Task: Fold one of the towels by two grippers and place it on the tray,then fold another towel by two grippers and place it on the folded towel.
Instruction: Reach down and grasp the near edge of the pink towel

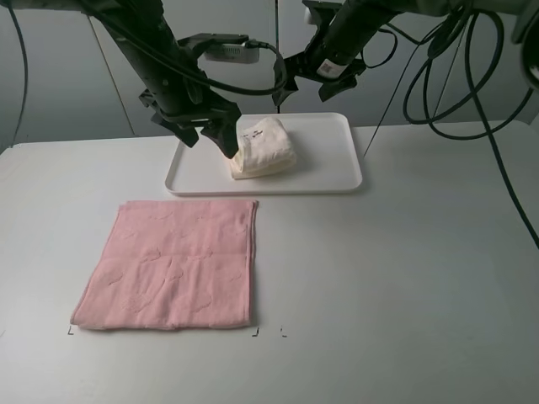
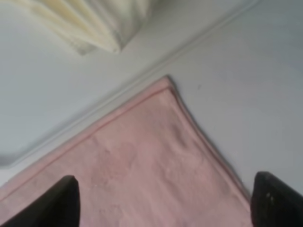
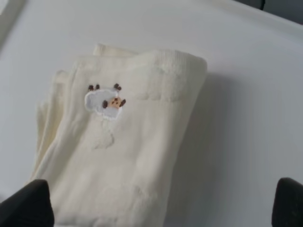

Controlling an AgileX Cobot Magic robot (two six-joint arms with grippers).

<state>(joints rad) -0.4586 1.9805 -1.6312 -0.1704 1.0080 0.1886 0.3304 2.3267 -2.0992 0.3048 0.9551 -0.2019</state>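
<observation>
Spread wide and holding nothing: left pincer (image 2: 165, 203) and right pincer (image 3: 156, 205) alike. Directly beneath the right pincer, on the tray (image 1: 328, 168), the folded cream towel (image 1: 264, 147). Below and just ahead of the left pincer, flat, the pink towel (image 1: 173, 265). Probably next: pinch its two tray-side corners, lift level, fold evenly. Plain white desk (image 1: 404, 278); pale wall (image 1: 67, 76) behind.
</observation>
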